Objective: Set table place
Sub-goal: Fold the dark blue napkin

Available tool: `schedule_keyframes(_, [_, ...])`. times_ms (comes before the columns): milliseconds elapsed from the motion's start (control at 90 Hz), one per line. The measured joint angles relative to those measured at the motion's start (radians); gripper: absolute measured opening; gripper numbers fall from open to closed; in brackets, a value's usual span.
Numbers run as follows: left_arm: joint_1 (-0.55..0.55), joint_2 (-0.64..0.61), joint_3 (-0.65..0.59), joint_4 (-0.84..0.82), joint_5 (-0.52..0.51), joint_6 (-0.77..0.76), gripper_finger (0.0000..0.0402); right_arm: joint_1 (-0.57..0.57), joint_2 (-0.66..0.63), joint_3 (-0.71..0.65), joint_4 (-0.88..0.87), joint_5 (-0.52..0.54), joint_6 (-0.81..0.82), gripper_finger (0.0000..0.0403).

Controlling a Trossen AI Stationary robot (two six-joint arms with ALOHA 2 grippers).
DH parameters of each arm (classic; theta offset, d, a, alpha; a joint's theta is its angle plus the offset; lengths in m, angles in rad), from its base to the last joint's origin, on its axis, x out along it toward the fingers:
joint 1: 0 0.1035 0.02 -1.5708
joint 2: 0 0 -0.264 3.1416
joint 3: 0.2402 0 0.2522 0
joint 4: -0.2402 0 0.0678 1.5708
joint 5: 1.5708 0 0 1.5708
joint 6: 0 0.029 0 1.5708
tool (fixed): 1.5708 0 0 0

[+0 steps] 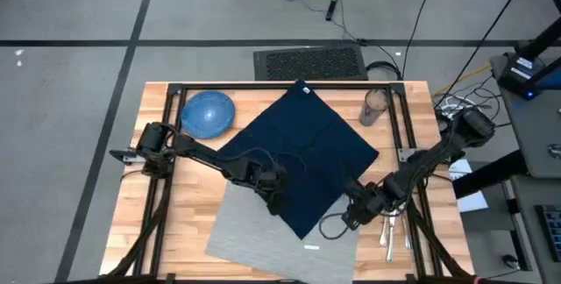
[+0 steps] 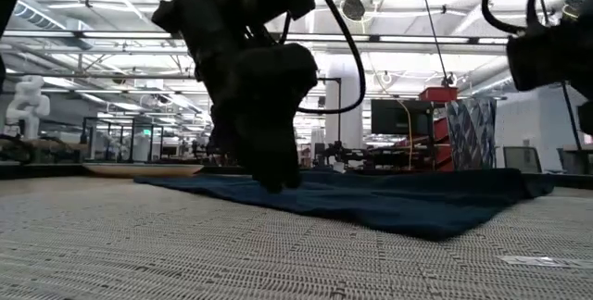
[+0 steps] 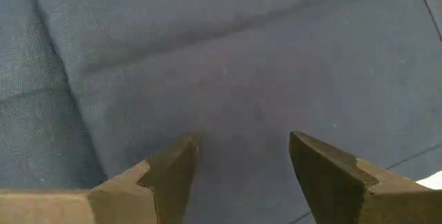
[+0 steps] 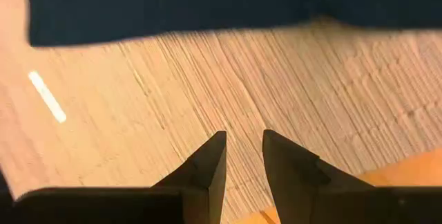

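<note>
The grey placemat (image 1: 263, 227) lies flat on the near part of the wooden counter (image 1: 188, 205). Its far half is covered by a dark blue napkin (image 1: 302, 157) that lies slanted on top of it. A blue dish (image 1: 208, 113) sits at the far left corner, well apart from the mat, a brown cup (image 1: 374, 106) stands at the far right, and some cutlery (image 1: 388, 228) lies just beside the mat on the right.

The left gripper (image 3: 238, 158) is held low over the napkin with its fingers spread wide and nothing between them. The right gripper (image 4: 243, 153) is over the mat's right edge, its fingers a little apart and empty.

The mat is probably light, soft and floppy, and its woven top should not be slippery. It is best taken by a thin edge or corner, near the small white tag (image 1: 311, 247), and slid, not lifted high. The napkin is softer and may bunch up when pinched. Whether the left fingers touch the cloth cannot be made out.
</note>
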Motion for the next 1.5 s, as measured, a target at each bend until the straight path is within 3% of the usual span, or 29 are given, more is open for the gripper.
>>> schedule_keyframes(589, [-0.092, 0.003, 0.003, -0.165, 0.249, -0.02, 0.0218, 0.022, 0.088, 0.004, -0.021, -0.037, -0.01, 0.0082])
schedule_keyframes(1078, [-0.169, -0.077, -0.007, -0.682, 0.329, -0.089, 0.0218, 0.022, 0.09, 0.002, -0.027, -0.049, -0.011, 0.0082])
schedule_keyframes(1278, [-0.203, -0.196, -0.009, -0.946, 0.205, -0.211, 0.0219, 0.023, 0.089, 0.0, -0.034, -0.057, -0.006, 0.0082])
schedule_keyframes(1500, [-0.218, -0.374, -0.006, -0.959, -0.028, -0.502, 0.0219, 0.023, 0.083, -0.001, -0.026, -0.056, -0.001, 0.0082])
